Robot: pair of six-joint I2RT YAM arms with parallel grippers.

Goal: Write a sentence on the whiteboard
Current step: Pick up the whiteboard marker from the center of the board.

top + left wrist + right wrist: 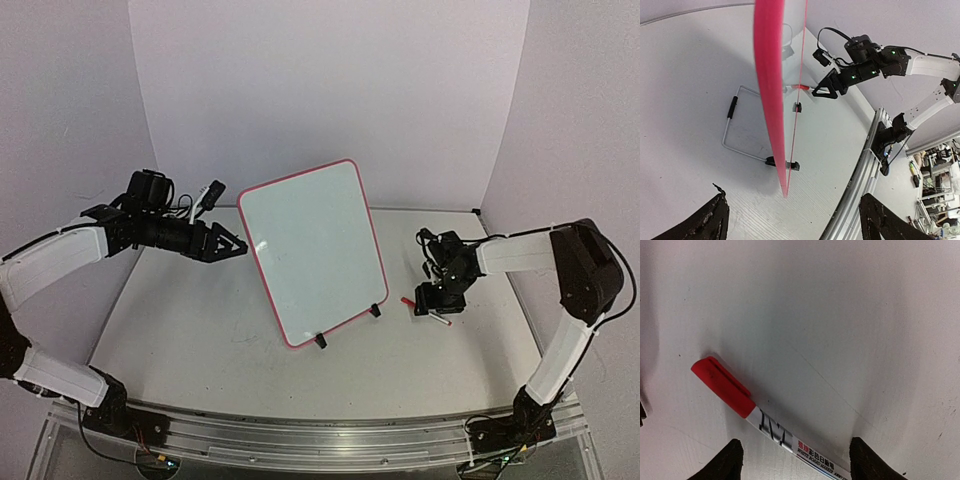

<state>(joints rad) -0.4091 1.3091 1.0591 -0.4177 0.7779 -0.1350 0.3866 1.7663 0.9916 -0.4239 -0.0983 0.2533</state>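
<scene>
Jaws of the left tool (pixel 236 244) stood wide apart, released, at the upper left edge of the whiteboard (pixel 315 250). In the left wrist view the board's red rim ran between the spread fingers without touching either. Judging from that, the tool was there to steady or let go of the board, not to write.

The right tool (pixel 437 298) hung low over the desk (pixel 200 330), its jaws parted on either side of the marker (pixel 740 400) and gripping nothing. The marker lay flat on the desk between the fingertips with its red cap on, likely waiting to be picked up.

The whiteboard stood near the middle of the desk on its small black feet (pixel 321 341), leaning back on a wire stand (pixel 732 125) behind it, probably so its face could be written on. Its long axis rose from the feet up and away toward the back left, and its face was turned toward the front of the desk. No writing showed on it.

The marker's long axis lay slantwise, with the cap pointing toward the board's feet and the tail toward the right arm.
</scene>
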